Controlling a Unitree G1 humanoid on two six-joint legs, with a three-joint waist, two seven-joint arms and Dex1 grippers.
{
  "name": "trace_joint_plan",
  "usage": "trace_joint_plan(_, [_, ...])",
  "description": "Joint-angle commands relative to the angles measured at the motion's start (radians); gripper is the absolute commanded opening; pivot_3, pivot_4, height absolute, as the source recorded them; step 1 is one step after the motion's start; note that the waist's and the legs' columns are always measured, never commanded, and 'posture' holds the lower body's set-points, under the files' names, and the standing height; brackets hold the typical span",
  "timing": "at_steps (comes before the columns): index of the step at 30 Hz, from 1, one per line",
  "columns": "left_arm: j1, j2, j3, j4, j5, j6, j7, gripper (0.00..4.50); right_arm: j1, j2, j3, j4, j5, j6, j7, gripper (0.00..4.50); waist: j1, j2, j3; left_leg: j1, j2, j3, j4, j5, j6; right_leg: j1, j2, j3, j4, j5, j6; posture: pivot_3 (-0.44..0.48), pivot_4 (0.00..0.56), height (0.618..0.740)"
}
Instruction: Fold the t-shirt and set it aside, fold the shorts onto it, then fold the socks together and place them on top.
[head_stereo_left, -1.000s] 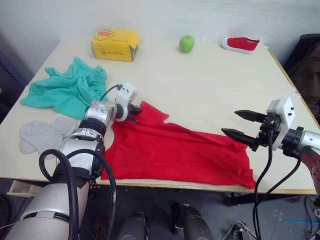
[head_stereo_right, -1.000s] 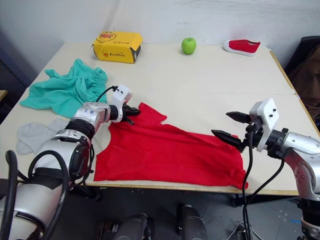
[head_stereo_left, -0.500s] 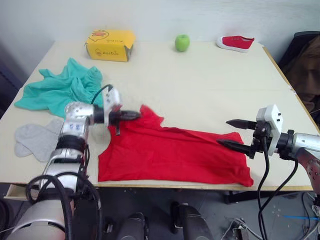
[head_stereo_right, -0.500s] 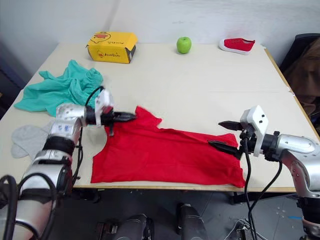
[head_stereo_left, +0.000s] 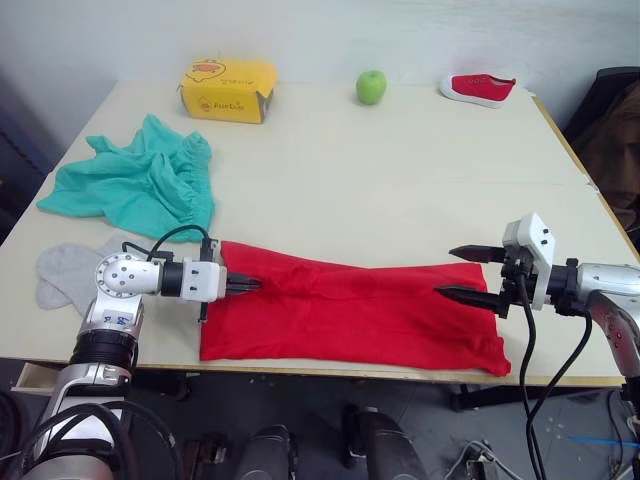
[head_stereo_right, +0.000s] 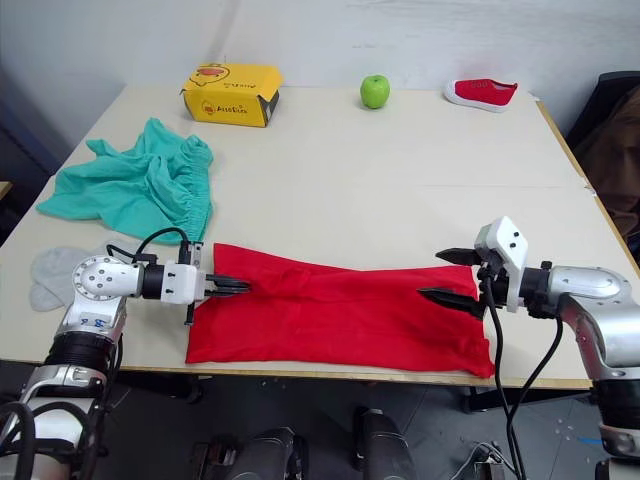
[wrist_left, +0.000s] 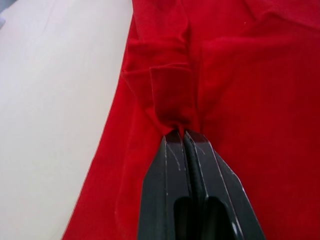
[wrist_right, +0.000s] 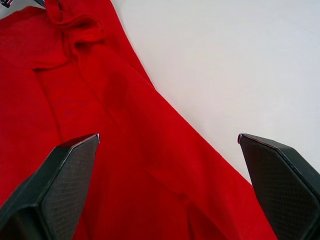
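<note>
The red t-shirt lies folded into a long band along the table's near edge. My left gripper is shut on a pinch of its fabric at the shirt's left end. At the shirt's right end my right gripper stands open just above the cloth, its fingers wide apart. The teal shorts lie crumpled at the table's left. Near the left front corner, the grey socks lie flat beside my left arm.
A yellow box, a green apple and a small red shoe stand along the table's far edge. A dark chair is off the table's right side.
My left gripper has pulled the shirt's upper left corner down toward the near edge, folding the shirt into a narrow band. The right gripper has lowered slightly toward the shirt's right end.
</note>
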Motion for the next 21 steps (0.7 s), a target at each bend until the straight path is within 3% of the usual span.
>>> trace_joint_plan(1, [-0.027,0.017,-0.005,0.01,-0.021,-0.02,0.018,0.01,-0.026,0.004,-0.007,0.001,-0.002,-0.02,0.008,4.5,0.0,0.0,0.0,0.0,0.0,0.0,0.0,0.0,0.0,0.0,0.0,0.0,0.0,0.0,0.0,0.0,0.15,0.74])
trace_joint_plan(2, [-0.025,0.02,-0.008,0.008,-0.028,-0.009,0.014,0.01,-0.029,0.006,-0.006,0.006,-0.004,-0.021,0.009,4.5,0.0,0.0,0.0,0.0,0.0,0.0,0.0,0.0,0.0,0.0,0.0,0.0,0.0,0.0,0.0,0.0,0.15,0.74])
trace_joint_plan(5, [-0.026,0.028,-0.013,0.006,-0.03,-0.009,0.021,0.64,-0.036,0.01,-0.004,0.017,-0.008,-0.023,0.009,4.5,0.0,0.0,0.0,0.0,0.0,0.0,0.0,0.0,0.0,0.0,0.0,0.0,0.0,0.0,0.0,0.0,0.15,0.74])
trace_joint_plan(9, [-0.009,0.038,-0.004,-0.035,-0.072,0.076,0.01,1.88,-0.036,0.015,-0.005,0.021,-0.01,-0.025,0.009,4.5,-0.001,0.0,0.0,0.0,0.0,0.0,0.0,0.0,0.0,0.0,0.0,0.0,0.0,0.0,0.0,0.0,0.15,0.74])
trace_joint_plan(13, [0.037,0.069,0.029,-0.146,-0.158,0.272,-0.001,3.16,-0.032,0.019,-0.009,0.017,-0.014,-0.026,0.009,4.5,-0.003,0.0,0.0,0.0,0.0,0.0,0.0,0.0,0.0,0.0,0.0,0.0,0.001,0.0,0.0,0.0,0.15,0.74])
trace_joint_plan(16, [0.083,0.141,0.055,-0.286,-0.271,0.589,-0.036,4.03,-0.032,0.018,-0.018,0.013,-0.005,-0.019,0.01,4.5,-0.009,0.0,0.0,0.0,0.001,-0.001,-0.001,0.0,0.0,0.0,0.0,0.0,0.001,0.0,0.0,0.0,0.15,0.74])
trace_joint_plan(21, [0.013,0.251,0.087,-0.398,-0.46,1.122,-0.062,4.03,-0.034,0.034,-0.027,-0.004,0.014,-0.008,0.002,4.5,-0.016,0.0,0.0,-0.001,0.001,-0.003,-0.001,0.0,0.0,0.0,0.0,-0.001,0.002,0.0,0.0,0.0,0.15,0.74])
